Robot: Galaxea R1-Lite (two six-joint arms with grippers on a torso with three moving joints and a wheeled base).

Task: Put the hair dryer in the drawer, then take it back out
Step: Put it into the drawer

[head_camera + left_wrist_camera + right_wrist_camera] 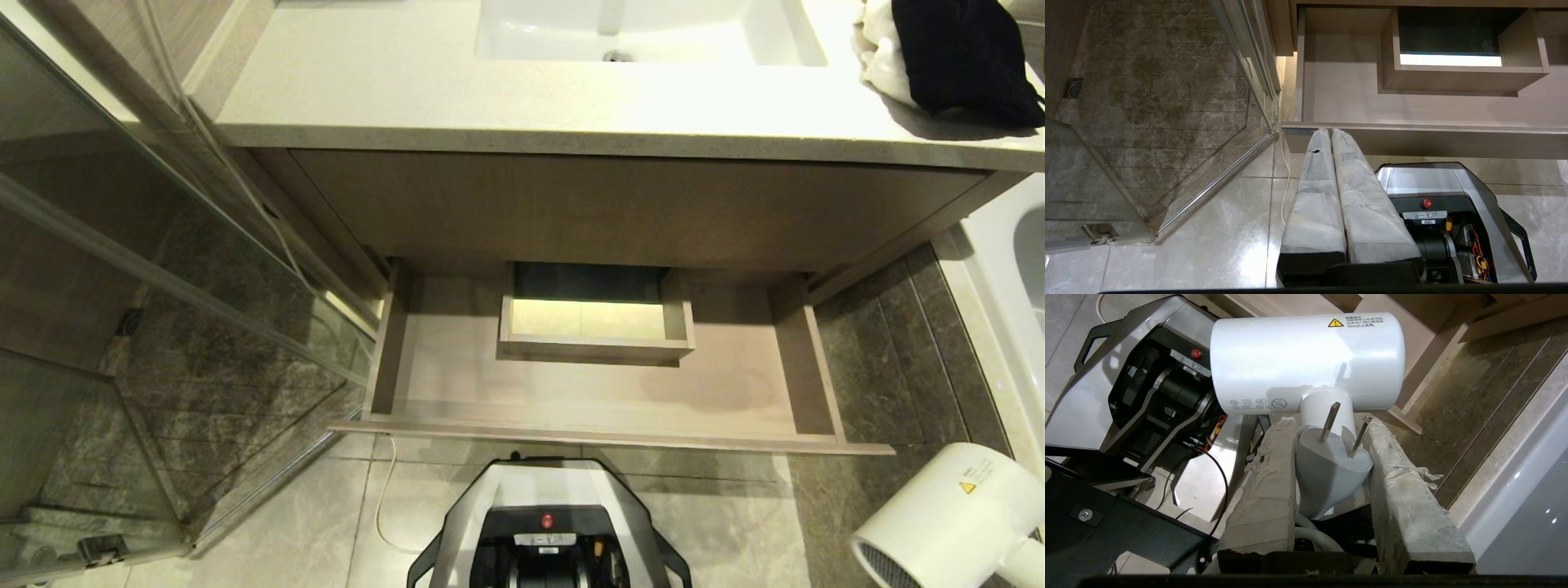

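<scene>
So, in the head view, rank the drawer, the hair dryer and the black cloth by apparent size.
1. Open tan wood-grain drawer, clearly largest.
2 and 3. Black cloth on the counter and white cylindrical hair dryer: similar, both cropped, and the dryer is nearer, so unranked.

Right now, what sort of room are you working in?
Most likely a bathroom: a white sink set in a stone vanity countertop, a glass shower enclosure on the robot's left, and marble-look floor tiles. The vanity drawer stands open.
</scene>
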